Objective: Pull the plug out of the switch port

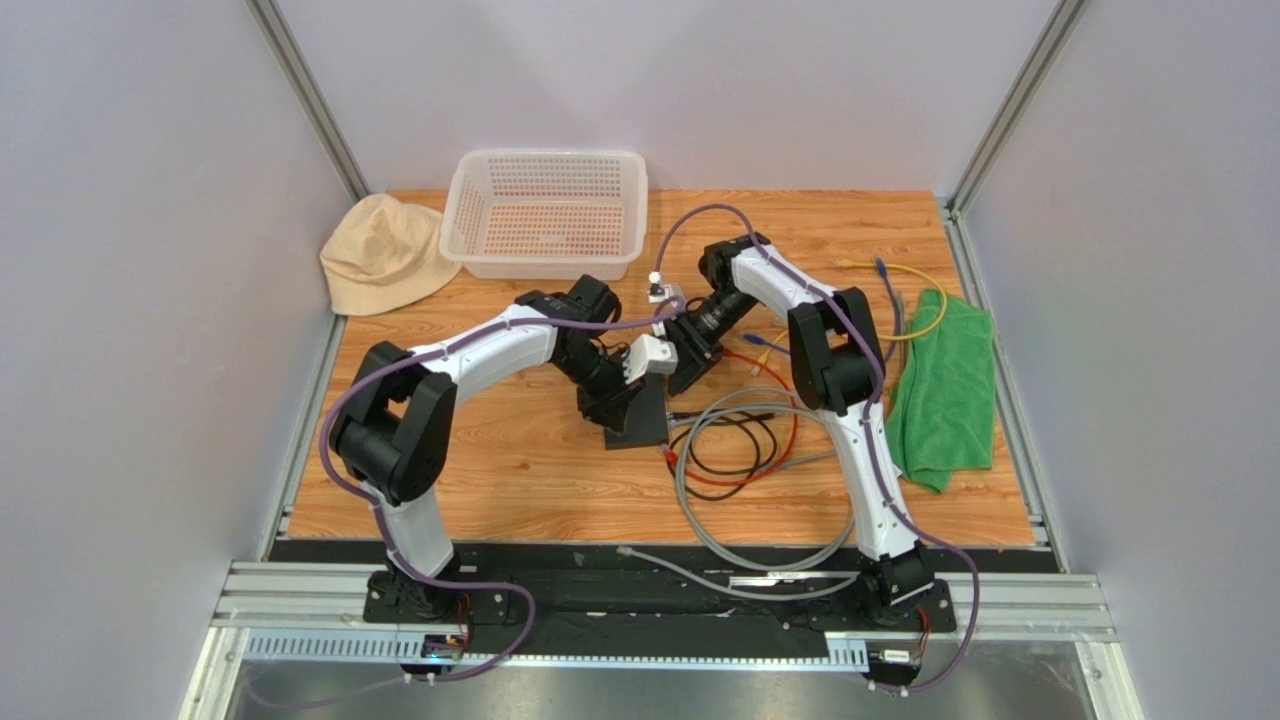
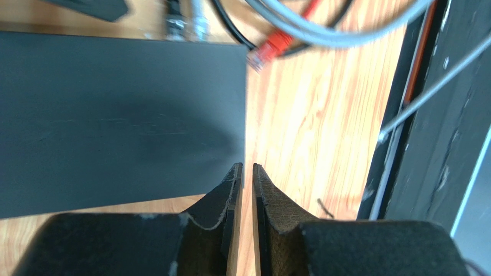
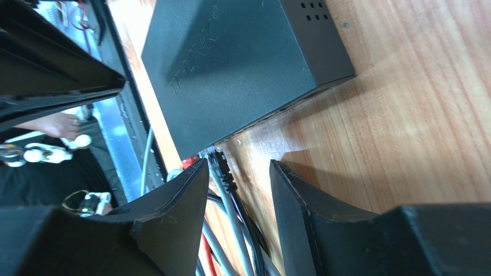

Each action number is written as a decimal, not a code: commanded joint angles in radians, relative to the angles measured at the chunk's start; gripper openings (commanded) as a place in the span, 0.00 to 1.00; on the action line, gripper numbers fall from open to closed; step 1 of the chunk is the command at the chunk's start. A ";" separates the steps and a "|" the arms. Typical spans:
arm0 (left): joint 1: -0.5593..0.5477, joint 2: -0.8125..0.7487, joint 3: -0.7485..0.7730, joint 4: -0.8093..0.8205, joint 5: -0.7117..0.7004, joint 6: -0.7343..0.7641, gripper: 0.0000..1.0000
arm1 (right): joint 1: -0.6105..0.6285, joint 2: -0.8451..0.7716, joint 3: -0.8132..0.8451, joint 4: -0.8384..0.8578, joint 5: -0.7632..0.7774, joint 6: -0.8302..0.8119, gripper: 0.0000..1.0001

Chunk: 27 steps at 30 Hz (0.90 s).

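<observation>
The switch [image 1: 643,422] is a flat matte-black box lying between my two grippers; it also shows as switch [image 2: 115,115] and switch [image 3: 230,63]. Two plugs sit in its sockets side by side: a grey-cabled plug [image 3: 214,156] and a black plug [image 3: 226,172]. They appear again as the black plug [image 2: 175,23] and the grey plug [image 2: 197,23]. My right gripper [image 3: 239,168] is open, and its fingers straddle the cables just behind those plugs without touching them. My left gripper [image 2: 246,168] hovers at the switch's corner, jaws a narrow slit apart with bare wood between them.
A loose red plug [image 2: 269,49] lies off the switch's corner. Coiled grey, black and red cables [image 1: 744,450] lie right of the switch. At the back stand a white basket [image 1: 549,210] and a beige hat [image 1: 383,255]. A green cloth [image 1: 947,390] lies at the right.
</observation>
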 commanded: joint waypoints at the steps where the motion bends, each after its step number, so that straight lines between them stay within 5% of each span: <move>1: -0.027 0.012 0.013 -0.099 -0.028 0.230 0.19 | -0.001 0.042 -0.014 -0.178 -0.035 -0.008 0.50; 6: -0.036 0.058 0.018 -0.139 -0.108 0.310 0.18 | 0.005 0.036 -0.036 -0.198 -0.038 -0.028 0.51; 20: -0.024 0.081 0.053 0.065 -0.335 0.132 0.17 | 0.013 0.048 -0.045 -0.199 -0.016 -0.021 0.50; 27: -0.008 0.041 0.098 -0.006 -0.254 0.126 0.14 | 0.013 0.076 -0.022 -0.187 -0.015 0.006 0.47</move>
